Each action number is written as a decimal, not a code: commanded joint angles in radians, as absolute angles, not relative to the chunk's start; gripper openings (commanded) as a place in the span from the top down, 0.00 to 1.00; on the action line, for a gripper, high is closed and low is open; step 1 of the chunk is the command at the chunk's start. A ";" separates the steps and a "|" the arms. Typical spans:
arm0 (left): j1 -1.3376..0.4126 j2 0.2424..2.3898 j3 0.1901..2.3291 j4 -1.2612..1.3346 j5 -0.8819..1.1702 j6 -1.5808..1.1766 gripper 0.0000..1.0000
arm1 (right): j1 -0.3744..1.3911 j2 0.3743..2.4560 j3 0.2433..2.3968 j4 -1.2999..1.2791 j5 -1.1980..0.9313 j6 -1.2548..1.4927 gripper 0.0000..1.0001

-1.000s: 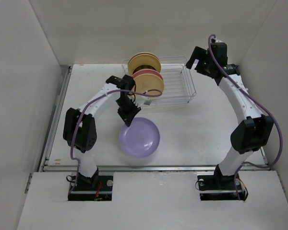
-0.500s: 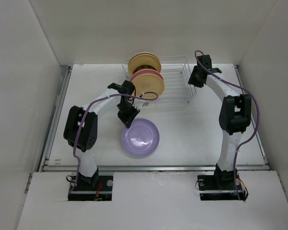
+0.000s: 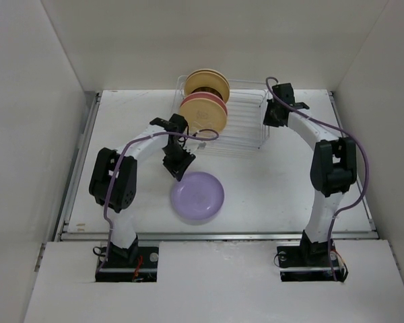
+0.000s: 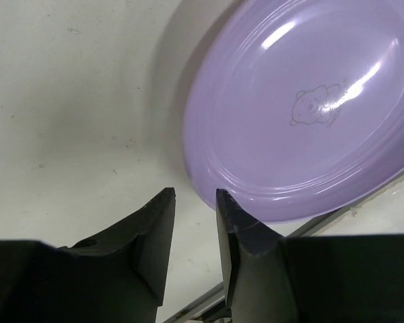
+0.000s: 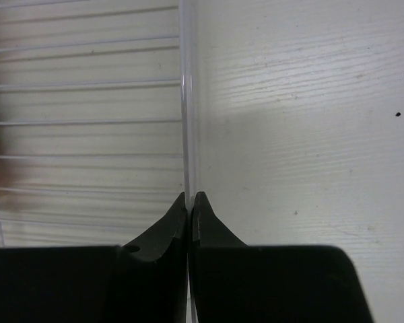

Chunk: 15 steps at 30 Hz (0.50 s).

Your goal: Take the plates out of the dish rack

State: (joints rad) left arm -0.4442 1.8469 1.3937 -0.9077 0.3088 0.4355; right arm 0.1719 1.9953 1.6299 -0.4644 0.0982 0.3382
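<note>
Lab test booth (plain white walls [image 3: 27,101])

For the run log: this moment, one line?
left gripper: open by lavender plate on table | right gripper: shut on dish rack rim | other plates: upright in rack

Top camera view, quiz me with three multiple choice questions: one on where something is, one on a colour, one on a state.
1. Where is the right end effector?
A) folded back by its own base
B) at the dish rack's right edge
C) touching the other arm

2. What colour is the plate lying flat on the table?
A) pink
B) teal
C) lavender

3. The left end effector is:
A) open, holding nothing
B) shut on the plate
C) shut on a rack wire

Answers: 1 B, its wrist view shows its tips at the rack's edge wire; 2 C, both views show it lavender; 3 A, bare table shows between its fingers.
</note>
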 commanded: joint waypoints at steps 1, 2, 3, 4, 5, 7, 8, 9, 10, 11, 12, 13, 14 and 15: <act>-0.419 1.833 1.385 -0.908 0.308 0.425 0.72 | 0.152 1.925 1.612 -0.453 0.201 0.376 1.00; -0.408 1.833 1.385 -0.908 0.308 0.425 0.72 | 0.152 1.925 1.612 -0.453 0.201 0.376 1.00; -0.408 1.833 1.396 -0.908 0.299 0.425 0.72 | 0.152 1.925 1.612 -0.453 0.201 0.365 1.00; -0.408 1.833 1.396 -0.908 0.299 0.425 0.72 | 0.152 1.925 1.612 -0.453 0.201 0.351 1.00; -0.408 1.833 1.396 -0.919 0.299 0.425 0.72 | 0.152 1.916 1.612 -0.453 0.190 0.342 0.93; -0.408 1.821 1.419 -0.928 0.299 0.425 0.70 | 0.152 1.907 1.621 -0.453 0.190 0.302 0.70; -0.397 1.798 1.419 -0.939 0.299 0.416 0.70 | 0.152 1.907 1.632 -0.453 0.190 0.289 0.61; -0.388 1.784 1.443 -0.951 0.299 0.416 0.70 | 0.152 1.889 1.632 -0.462 0.208 0.273 0.52; -0.388 1.769 1.456 -0.951 0.311 0.416 0.70 | 0.152 1.888 1.646 -0.462 0.218 0.247 0.46; -0.377 1.737 1.469 -0.965 0.311 0.416 0.70 | 0.152 1.872 1.664 -0.462 0.228 0.233 0.44; -0.364 1.723 1.485 -0.965 0.321 0.407 0.70 | 0.152 1.858 1.677 -0.462 0.229 0.223 0.42; -0.354 1.707 1.523 -0.976 0.321 0.397 0.70 | 0.152 1.858 1.690 -0.462 0.229 0.212 0.34; -0.344 1.697 1.549 -0.976 0.339 0.385 0.69 | 0.152 1.858 1.709 -0.474 0.218 0.201 0.34; -0.330 1.687 1.578 -0.976 0.356 0.373 0.66 | 0.152 1.858 1.745 -0.495 0.204 0.201 0.34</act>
State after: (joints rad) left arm -0.3664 1.8065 1.4727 -0.9474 0.3119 0.4088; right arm 0.1516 1.9186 1.6508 -0.4885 0.1898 0.2497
